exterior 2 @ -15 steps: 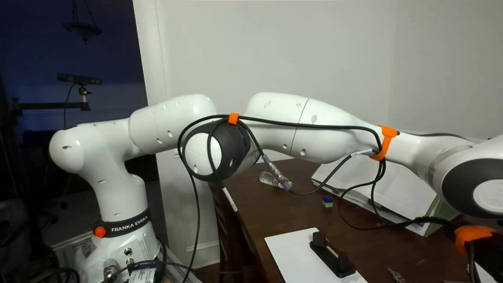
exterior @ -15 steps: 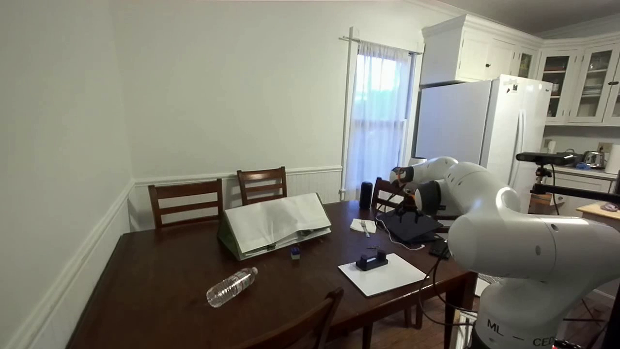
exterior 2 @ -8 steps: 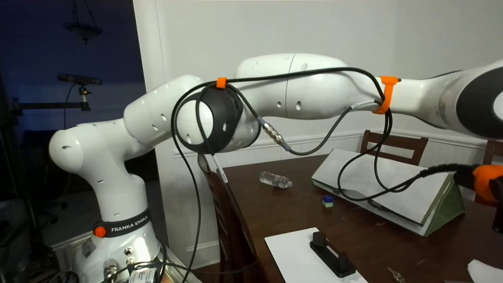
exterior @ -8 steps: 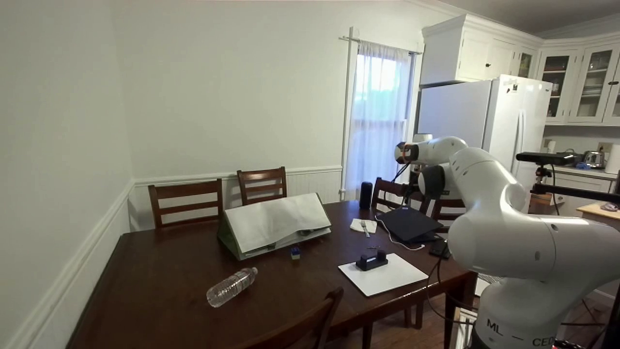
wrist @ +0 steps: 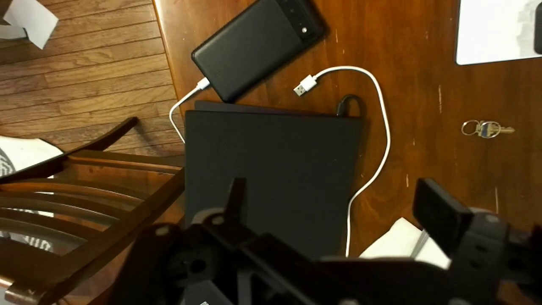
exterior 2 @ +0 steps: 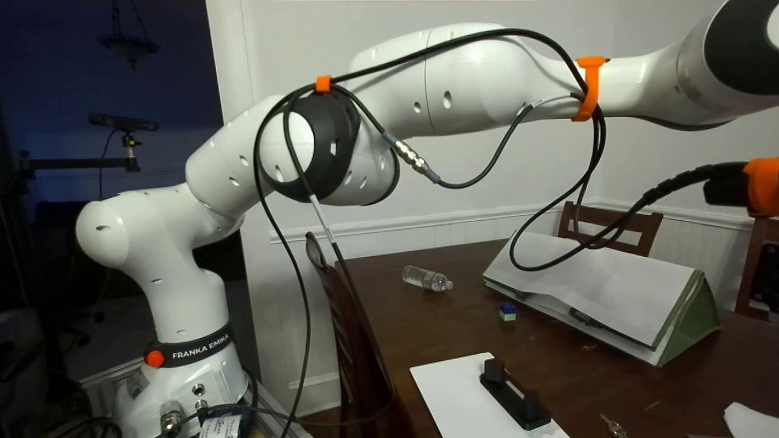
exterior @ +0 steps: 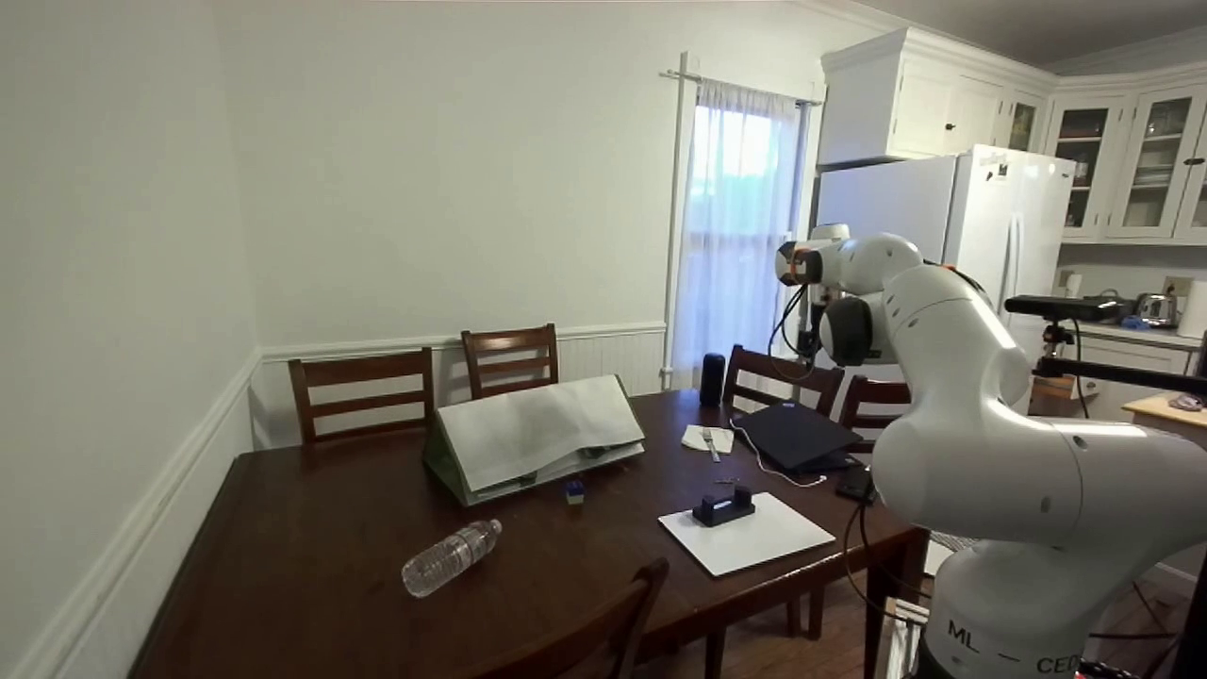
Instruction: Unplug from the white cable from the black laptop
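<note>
The black laptop (wrist: 271, 161) lies closed on the table in the wrist view and shows in an exterior view (exterior: 792, 434). The white cable (wrist: 386, 123) curves along the laptop's side. Its USB plug (wrist: 305, 84) lies loose on the table, apart from the laptop. A white plug (wrist: 203, 83) sits in a black slab-shaped device (wrist: 258, 46); its cable runs to the laptop's edge, and where it goes from there is hidden. My gripper (wrist: 332, 190) is open and empty, high above the laptop. Its fingers are not clear in the exterior views.
Keys (wrist: 487, 129), a white napkin (exterior: 698, 438) with cutlery, and a white board (exterior: 783, 542) with a black holder (exterior: 724, 507) lie near the laptop. A black cylinder (exterior: 712, 380), a pale tented binder (exterior: 542, 434), a small cube (exterior 2: 507, 311) and a bottle (exterior 2: 426, 278) stand farther off. Chairs (exterior: 783, 377) surround the table.
My arm has risen well up from the laptop. The laptop and the white cable lie where they were.
</note>
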Tool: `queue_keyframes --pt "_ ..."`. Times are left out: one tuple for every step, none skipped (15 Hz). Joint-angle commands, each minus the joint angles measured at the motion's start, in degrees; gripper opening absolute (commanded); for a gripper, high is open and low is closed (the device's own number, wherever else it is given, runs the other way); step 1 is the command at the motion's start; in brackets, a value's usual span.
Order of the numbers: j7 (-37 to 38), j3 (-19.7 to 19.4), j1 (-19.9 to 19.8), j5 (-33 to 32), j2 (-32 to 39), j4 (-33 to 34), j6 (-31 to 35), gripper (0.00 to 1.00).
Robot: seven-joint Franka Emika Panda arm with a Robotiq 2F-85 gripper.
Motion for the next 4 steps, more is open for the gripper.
queue_keyframes --pt "0.0 0.0 0.0 0.0 0.0 0.0 0.0 1.0" --pt "0.1 0.0 0.1 0.0 0.1 0.0 0.1 1.0" --pt "0.1 0.0 0.1 0.0 0.3 0.0 0.1 1.0" --pt "0.1 0.0 0.2 0.0 0.5 0.0 0.1 1.0"
